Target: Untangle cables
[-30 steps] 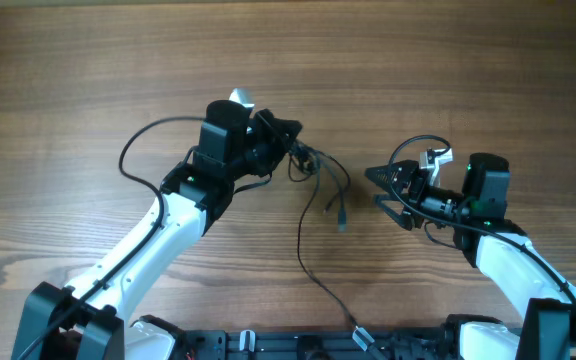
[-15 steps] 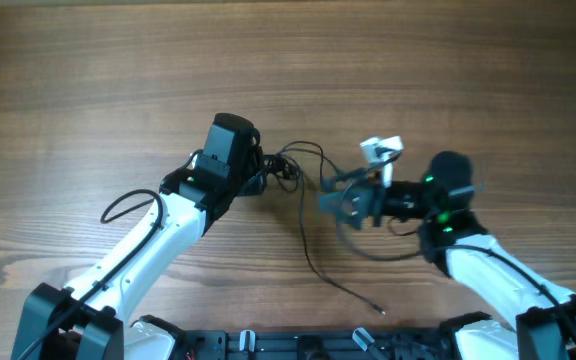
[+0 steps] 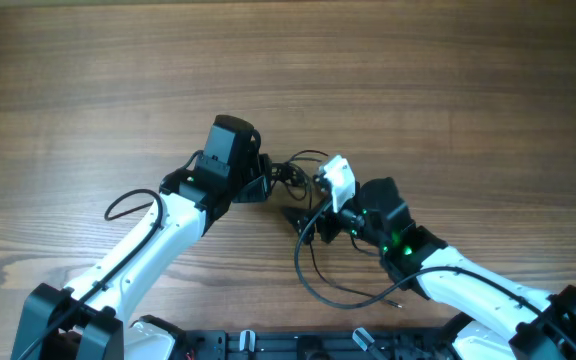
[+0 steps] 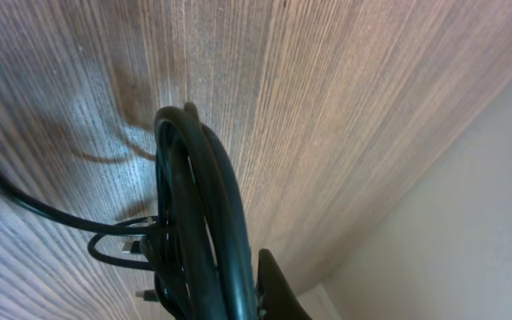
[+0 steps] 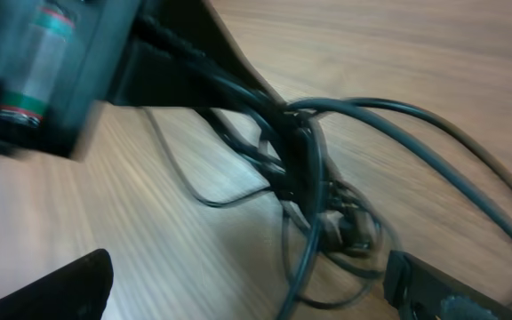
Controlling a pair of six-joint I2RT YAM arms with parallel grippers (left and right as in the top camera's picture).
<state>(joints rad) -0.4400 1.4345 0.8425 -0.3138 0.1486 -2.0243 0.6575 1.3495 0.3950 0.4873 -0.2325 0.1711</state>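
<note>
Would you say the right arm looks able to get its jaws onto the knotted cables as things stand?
Probably yes: the right gripper stands open with the cables just ahead of it and nothing in between. The left gripper, shut on the cables, grips them from the opposite side.

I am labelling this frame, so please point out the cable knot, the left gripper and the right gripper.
cable knot (image 5: 327,213): right wrist view, the tangled middle.
left gripper (image 3: 268,181): overhead view, between its fingertips.
right gripper (image 3: 302,226): overhead view, between its open fingers.
</note>
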